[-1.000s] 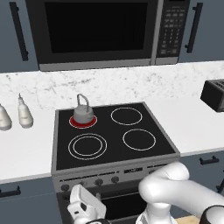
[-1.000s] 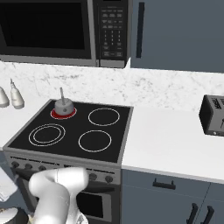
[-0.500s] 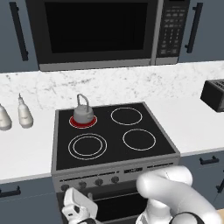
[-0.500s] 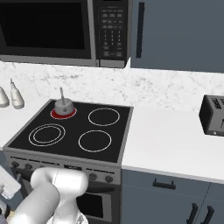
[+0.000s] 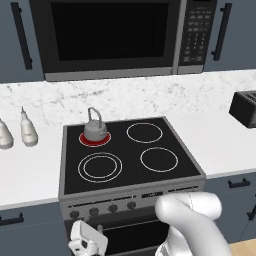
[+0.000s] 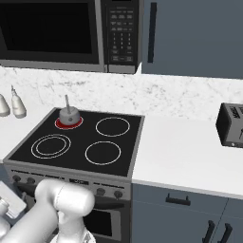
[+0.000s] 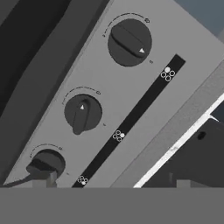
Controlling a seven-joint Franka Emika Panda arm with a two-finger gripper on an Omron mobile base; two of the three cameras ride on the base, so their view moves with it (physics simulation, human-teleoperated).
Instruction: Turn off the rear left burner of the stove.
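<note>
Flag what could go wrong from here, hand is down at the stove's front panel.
1. Wrong knob: the hand view shows three similar knobs close together, so the end effector could well turn one for another burner.
2. The rear left burner glows red under the kettle; a miss leaves the kettle heating.
3. The hand view is rolled, so the small burner icons are easy to misread.
</note>
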